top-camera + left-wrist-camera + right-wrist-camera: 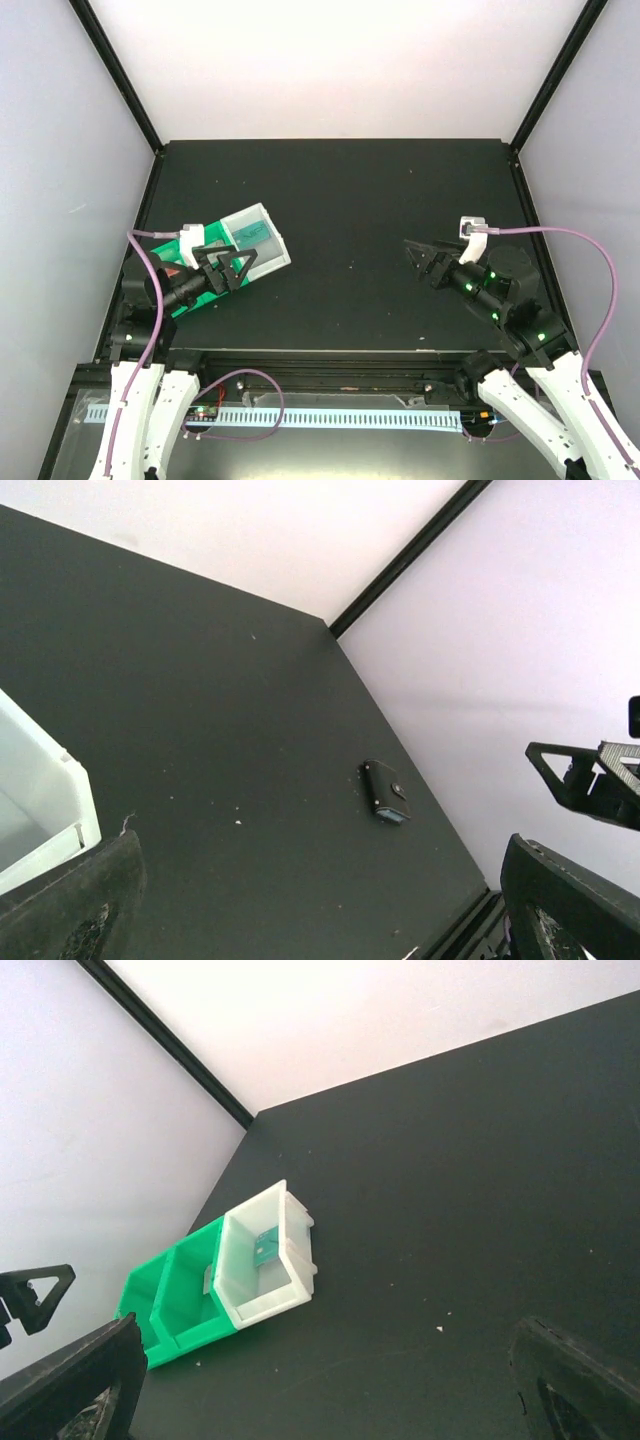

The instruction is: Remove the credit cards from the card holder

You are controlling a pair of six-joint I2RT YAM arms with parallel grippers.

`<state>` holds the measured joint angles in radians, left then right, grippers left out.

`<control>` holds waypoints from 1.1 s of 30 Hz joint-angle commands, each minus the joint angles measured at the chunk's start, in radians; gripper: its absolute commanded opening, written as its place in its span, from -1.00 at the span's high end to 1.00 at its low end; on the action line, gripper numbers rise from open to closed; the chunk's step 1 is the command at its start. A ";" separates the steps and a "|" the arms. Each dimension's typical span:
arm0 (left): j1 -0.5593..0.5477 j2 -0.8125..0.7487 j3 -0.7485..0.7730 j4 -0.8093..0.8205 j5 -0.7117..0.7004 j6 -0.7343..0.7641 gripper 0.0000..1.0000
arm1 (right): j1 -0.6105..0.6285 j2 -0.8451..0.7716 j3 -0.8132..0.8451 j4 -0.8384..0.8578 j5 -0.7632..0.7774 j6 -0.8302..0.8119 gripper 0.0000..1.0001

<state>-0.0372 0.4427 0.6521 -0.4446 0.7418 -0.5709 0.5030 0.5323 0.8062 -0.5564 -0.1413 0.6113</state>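
Note:
The card holder (383,790) shows only in the left wrist view, as a small dark flat case with a snap tab and a pale-blue end. It lies shut near the table's right edge, and the right arm hides it in the top view. A teal card (265,1249) leans inside the white bin (290,1295) and also shows in the top view (256,231). My left gripper (236,264) is open and empty, hovering over the green tray (200,290) beside the bin. My right gripper (418,258) is open and empty above the table on the right.
A pale flat piece (207,1278) stands in the green tray's compartment (180,1295) next to the bin; I cannot tell whether it is the whitish card. Walls enclose the black table (350,210) at the left, back and right.

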 commanded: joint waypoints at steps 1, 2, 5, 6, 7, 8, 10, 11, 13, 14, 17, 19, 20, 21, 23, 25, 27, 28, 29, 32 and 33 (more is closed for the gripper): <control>0.010 -0.007 0.028 0.017 0.012 0.033 -0.98 | -0.008 -0.011 -0.013 0.052 -0.020 0.033 -1.00; 0.010 -0.009 0.023 0.022 0.011 0.032 -0.98 | -0.008 -0.009 -0.016 0.063 -0.025 0.040 -1.00; 0.010 0.002 0.007 0.038 0.042 0.041 -0.98 | -0.008 0.000 -0.030 0.088 -0.023 0.054 -1.00; 0.009 0.011 0.004 0.035 0.052 0.048 -0.98 | -0.008 0.008 -0.033 0.092 -0.010 0.059 -1.00; 0.009 0.022 0.001 0.026 0.062 0.058 -0.98 | -0.008 0.017 -0.036 0.092 0.004 0.065 -1.00; 0.010 0.033 0.003 0.007 0.068 0.077 -0.98 | -0.008 0.029 -0.035 0.084 0.022 0.078 -1.00; 0.008 0.047 0.023 -0.040 0.076 0.132 -0.98 | -0.008 0.052 -0.033 0.060 0.050 0.107 -1.00; 0.007 0.047 0.032 -0.060 0.075 0.162 -0.98 | -0.007 0.065 -0.034 0.052 0.064 0.120 -1.00; 0.005 0.038 0.048 -0.090 0.051 0.206 -0.98 | -0.007 0.083 -0.045 0.030 0.101 0.148 -1.00; 0.004 0.034 0.054 -0.099 0.041 0.219 -0.98 | -0.008 0.099 -0.049 0.010 0.131 0.163 -1.00; -0.013 0.038 0.063 -0.099 0.038 0.225 -0.98 | -0.009 0.153 -0.032 -0.060 0.242 0.199 -1.00; -0.028 0.044 0.066 -0.105 0.033 0.242 -0.98 | -0.009 0.168 -0.030 -0.043 0.279 0.176 -1.00; -0.038 0.050 0.070 -0.117 0.024 0.252 -0.98 | -0.009 0.172 -0.035 -0.022 0.295 0.158 -0.99; -0.046 0.058 0.075 -0.128 0.012 0.263 -0.98 | -0.009 0.177 -0.040 -0.011 0.319 0.149 -0.98; -0.072 0.077 0.077 -0.136 0.001 0.283 -0.98 | -0.009 0.207 -0.038 0.002 0.366 0.122 -0.96; -0.117 0.102 0.077 -0.121 -0.002 0.287 -0.98 | -0.012 0.252 -0.027 0.000 0.422 0.091 -0.93; -0.185 0.135 0.089 -0.115 -0.053 0.291 -0.98 | -0.025 0.302 -0.012 -0.021 0.517 0.071 -0.90; -0.222 0.151 0.100 -0.122 -0.087 0.297 -0.98 | -0.037 0.330 -0.005 -0.031 0.544 0.061 -0.87; -0.263 0.168 0.112 -0.134 -0.129 0.305 -0.98 | -0.055 0.352 0.000 -0.036 0.563 0.049 -0.85; -0.351 0.218 0.132 -0.164 -0.214 0.335 -0.98 | -0.123 0.401 -0.012 -0.015 0.585 0.011 -0.77; -0.362 0.233 0.132 -0.167 -0.236 0.336 -0.98 | -0.149 0.414 -0.022 -0.002 0.585 0.003 -0.71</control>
<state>-0.3382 0.6342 0.7315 -0.5766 0.6361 -0.2874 0.4301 0.9112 0.7799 -0.5789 0.3309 0.6777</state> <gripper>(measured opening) 0.990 0.896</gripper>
